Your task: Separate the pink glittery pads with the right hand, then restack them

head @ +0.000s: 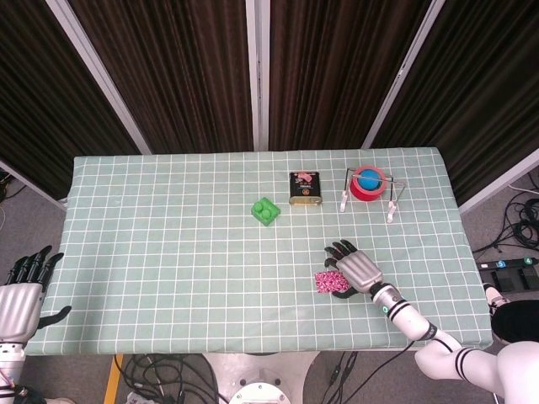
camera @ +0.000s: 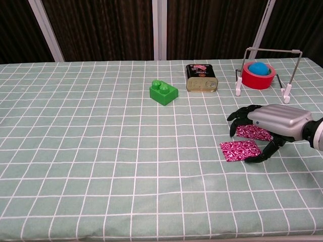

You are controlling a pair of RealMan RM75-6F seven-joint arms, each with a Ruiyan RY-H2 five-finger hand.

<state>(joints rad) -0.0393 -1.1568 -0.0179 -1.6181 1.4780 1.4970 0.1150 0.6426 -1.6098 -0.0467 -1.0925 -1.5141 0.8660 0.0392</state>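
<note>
My right hand [camera: 275, 122] arches over two pink glittery square pads [camera: 240, 149], fingers spread, gripping neither. My left hand [head: 21, 295] hangs open beside the green checked tablecloth [head: 168, 252].

Both my views are bright and evenly lit from overhead. My right hand [camera: 275, 121] casts only a small soft shadow on the green checked tablecloth [camera: 101, 151]. The hand's metal back shows a mild sheen. The dark curtains [head: 168, 67] stay deep, without glare. Focus is sharp throughout; the head view bows slightly at the edges.
</note>
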